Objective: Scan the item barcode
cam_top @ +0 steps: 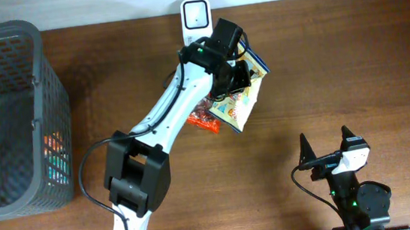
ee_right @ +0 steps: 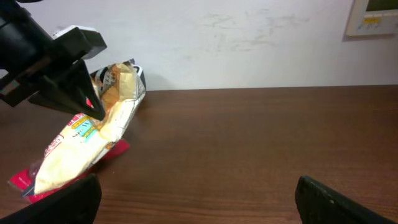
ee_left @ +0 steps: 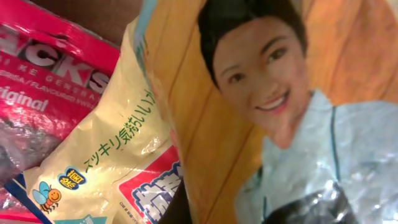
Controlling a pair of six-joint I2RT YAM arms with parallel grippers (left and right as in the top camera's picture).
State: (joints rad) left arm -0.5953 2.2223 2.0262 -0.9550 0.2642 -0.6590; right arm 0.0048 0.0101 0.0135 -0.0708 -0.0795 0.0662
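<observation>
White wall (ee_right: 249, 37), brown wooden table (ee_right: 261, 143)

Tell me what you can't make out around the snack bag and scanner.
- Barcode on the yellow snack bag: no view shows it; the left wrist view is too close and shows only printed art.
- Fingertips of the left claw: overhead, covered by its own wrist.
- Contents of the basket: overhead, dim behind the mesh.
- Lower part of the scanner: overhead, behind the arm.

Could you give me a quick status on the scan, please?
Left gripper shut on yellow snack bag, held beside scanner. Right gripper open, empty. Red packet lying under the bag.
</observation>
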